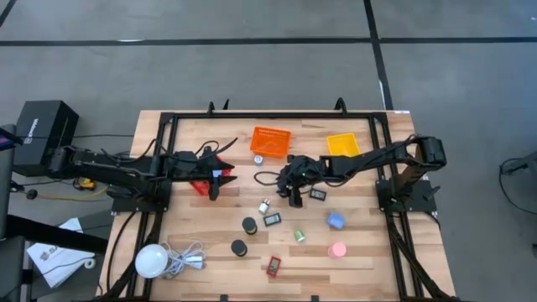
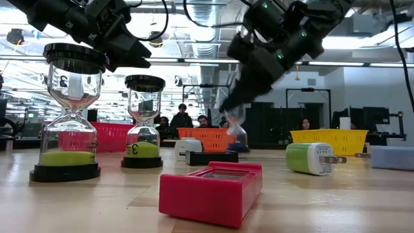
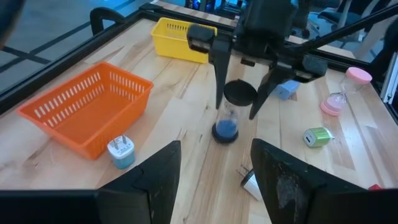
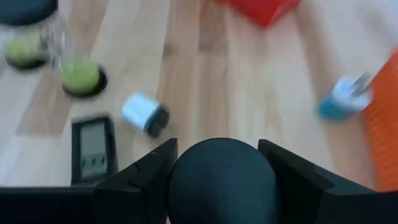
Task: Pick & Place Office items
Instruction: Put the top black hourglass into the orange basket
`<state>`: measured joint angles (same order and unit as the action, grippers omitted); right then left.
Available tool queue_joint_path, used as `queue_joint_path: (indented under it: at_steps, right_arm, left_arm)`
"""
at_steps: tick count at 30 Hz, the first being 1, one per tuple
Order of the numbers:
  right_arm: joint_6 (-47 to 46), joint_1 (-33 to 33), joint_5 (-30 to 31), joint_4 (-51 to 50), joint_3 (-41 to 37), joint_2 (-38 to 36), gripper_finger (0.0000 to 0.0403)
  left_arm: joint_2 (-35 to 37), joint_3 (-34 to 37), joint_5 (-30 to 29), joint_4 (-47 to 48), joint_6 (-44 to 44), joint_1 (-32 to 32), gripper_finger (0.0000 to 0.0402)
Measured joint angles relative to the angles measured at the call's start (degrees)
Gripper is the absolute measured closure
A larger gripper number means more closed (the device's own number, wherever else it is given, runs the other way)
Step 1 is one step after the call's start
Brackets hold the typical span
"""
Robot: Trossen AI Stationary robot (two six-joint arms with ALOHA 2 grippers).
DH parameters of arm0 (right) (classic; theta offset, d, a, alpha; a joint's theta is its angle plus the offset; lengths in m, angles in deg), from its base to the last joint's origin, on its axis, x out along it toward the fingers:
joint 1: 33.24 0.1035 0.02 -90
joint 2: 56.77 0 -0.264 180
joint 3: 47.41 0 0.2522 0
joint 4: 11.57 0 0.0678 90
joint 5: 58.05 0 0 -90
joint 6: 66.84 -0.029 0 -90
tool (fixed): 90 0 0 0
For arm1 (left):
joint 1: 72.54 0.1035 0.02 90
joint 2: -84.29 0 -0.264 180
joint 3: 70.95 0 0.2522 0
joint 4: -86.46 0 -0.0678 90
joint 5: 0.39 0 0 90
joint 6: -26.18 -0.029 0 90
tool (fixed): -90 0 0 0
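My right gripper [image 1: 294, 186] is at mid-table, shut on a black-capped hourglass with blue sand [image 3: 227, 115]. My left gripper [image 1: 215, 178] hovers open and empty over the red basket [image 1: 200, 184]. Loose on the wood are two green-sand hourglasses [image 1: 249, 225] [image 1: 240, 247], a pink hourglass [image 1: 337, 249], a blue block [image 1: 336, 221], a green plug [image 1: 299, 236], a red box [image 1: 273, 267], two black timers [image 1: 273, 220] [image 1: 319, 195], a small white piece [image 1: 264, 205] and a blue-white charger [image 1: 258, 158]. My right gripper pinches the hourglass by its black top cap [image 4: 221, 180], one finger [image 3: 219, 81] on each side, coming from above and pointing down. The hourglass stays upright below the fingers. Whether its blue base [image 3: 225, 132] rests on the table or hangs just clear cannot be told.
The orange basket [image 1: 270, 141] and the yellow basket [image 1: 342, 144] sit toward the far edge. A white globe with a coiled cord [image 1: 151, 260] lies at the near left corner. A black frame rail [image 1: 268, 117] borders the table. People sit in the room beyond.
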<state>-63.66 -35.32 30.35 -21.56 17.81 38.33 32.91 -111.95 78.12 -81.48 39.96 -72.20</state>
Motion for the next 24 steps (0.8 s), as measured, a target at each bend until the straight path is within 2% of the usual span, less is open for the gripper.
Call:
queue_joint_path:
  at_steps: [8,14,18,21,24]
  right_arm:
    - [4.55,-6.37,0.12,-10.10,9.10,-6.31,0.0203]
    - [8.89,-14.90,0.13,-10.65,13.20,-8.17,0.0191]
    - [7.86,-20.65,-0.15,-10.58,13.77,-6.29,0.0204]
    - [6.45,-23.86,-3.16,-10.54,13.70,-3.06,0.0204]
    - [6.43,-24.91,-4.98,-7.68,13.60,0.38,0.0189]
  left_arm:
    - [0.00,-0.01,0.00,-0.24,0.02,0.00,0.0211]
    - [0.00,-0.01,0.00,-0.90,0.13,0.00,0.0211]
    - [0.00,-0.02,0.00,-1.10,0.13,0.00,0.0211]
    - [0.00,-0.02,0.00,-1.25,0.13,0.00,0.0211]
    - [0.00,-0.02,0.00,-1.44,0.11,0.00,0.0211]
